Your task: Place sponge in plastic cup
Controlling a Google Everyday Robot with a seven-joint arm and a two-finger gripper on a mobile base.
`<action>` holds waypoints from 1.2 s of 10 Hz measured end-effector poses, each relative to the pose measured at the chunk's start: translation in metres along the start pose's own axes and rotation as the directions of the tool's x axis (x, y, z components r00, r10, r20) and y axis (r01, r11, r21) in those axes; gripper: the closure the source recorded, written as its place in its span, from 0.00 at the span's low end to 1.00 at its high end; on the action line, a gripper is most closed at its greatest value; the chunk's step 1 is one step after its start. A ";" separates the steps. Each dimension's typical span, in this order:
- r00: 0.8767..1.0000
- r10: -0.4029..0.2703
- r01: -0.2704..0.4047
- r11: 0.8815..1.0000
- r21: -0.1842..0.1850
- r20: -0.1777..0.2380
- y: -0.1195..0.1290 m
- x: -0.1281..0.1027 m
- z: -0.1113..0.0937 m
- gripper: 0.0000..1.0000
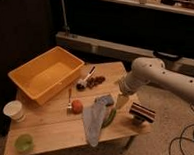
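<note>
The tool [122,101] hangs just beside the small flat blue-grey sponge [105,99]; open or closed, I cannot tell. It might snag the long blue-grey cloth [93,123] alongside instead.

White cup [14,110]: standing just in front of the yellow bin [27,82].
Orange round object [77,106]: lying right of it.
Gripper [121,101]: hovering farther right.

Bulbous white arm [158,79]; gripper [121,101], seemingly cream, just beside the sponge [105,99].
</note>
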 end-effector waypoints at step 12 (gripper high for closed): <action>0.930 -0.359 0.360 0.933 0.005 0.077 -0.046 -0.017 0.065 0.20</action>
